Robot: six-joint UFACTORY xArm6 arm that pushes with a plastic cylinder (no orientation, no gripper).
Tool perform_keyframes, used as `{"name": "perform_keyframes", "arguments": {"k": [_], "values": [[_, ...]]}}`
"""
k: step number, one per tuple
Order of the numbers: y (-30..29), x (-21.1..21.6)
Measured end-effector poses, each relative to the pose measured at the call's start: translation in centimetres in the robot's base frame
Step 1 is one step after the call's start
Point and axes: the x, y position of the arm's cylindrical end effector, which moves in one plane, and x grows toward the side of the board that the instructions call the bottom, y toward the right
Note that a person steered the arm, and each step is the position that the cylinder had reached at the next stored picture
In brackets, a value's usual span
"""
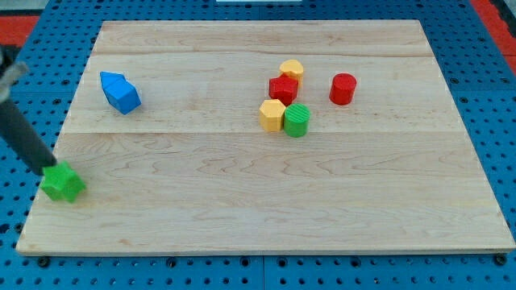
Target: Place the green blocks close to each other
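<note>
A green star-shaped block (63, 184) lies at the wooden board's left edge, low in the view. My tip (50, 168) touches its upper left side, the dark rod slanting up to the view's left. A green cylinder (297, 120) stands right of the board's middle, touching a yellow hexagonal block (272, 114) on its left. The two green blocks are far apart.
A red block (283, 89) sits just above the yellow hexagon, with a second yellow block (292, 70) above it. A red cylinder (343, 89) stands to their right. A blue block (120, 92) lies at the upper left. The wooden board (258, 201) rests on a blue pegboard.
</note>
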Motion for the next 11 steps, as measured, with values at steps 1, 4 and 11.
{"name": "perform_keyframes", "arguments": {"k": [1, 4, 11], "values": [[2.2, 2.3], [4.6, 8.3], [19.6, -4.3]]}}
